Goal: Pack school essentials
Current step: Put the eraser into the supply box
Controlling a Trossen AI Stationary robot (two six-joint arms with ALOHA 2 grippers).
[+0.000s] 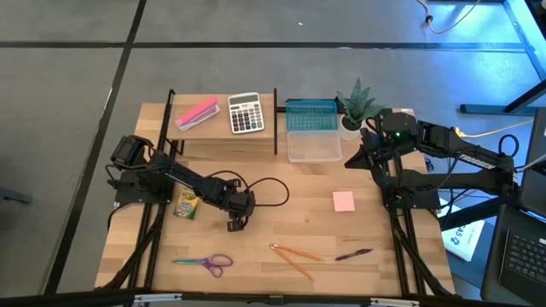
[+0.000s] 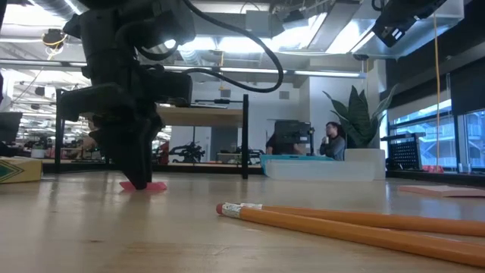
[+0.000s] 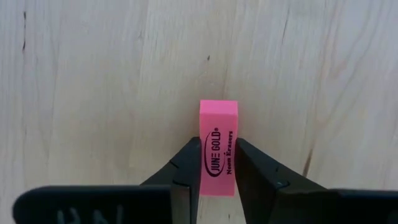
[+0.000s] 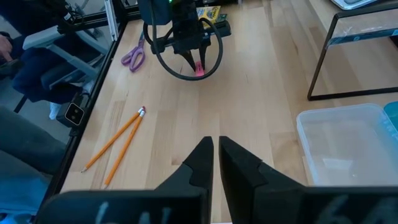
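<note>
Left gripper (image 3: pixel 217 163), its dark fingers down on the pale wooden table (image 1: pixel 290 217), is clamped on the small pink rectangular eraser (image 3: pixel 219 143) lying mid-table. Only one end is pinched, so lifting could let it pivot or slip free. Right gripper (image 4: pixel 216 149) waits closed, well apart.

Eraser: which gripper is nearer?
Left. The left gripper is down on the table with its fingers closed on the eraser. The right gripper is shut, up by the clear bin, well away from it.
</note>
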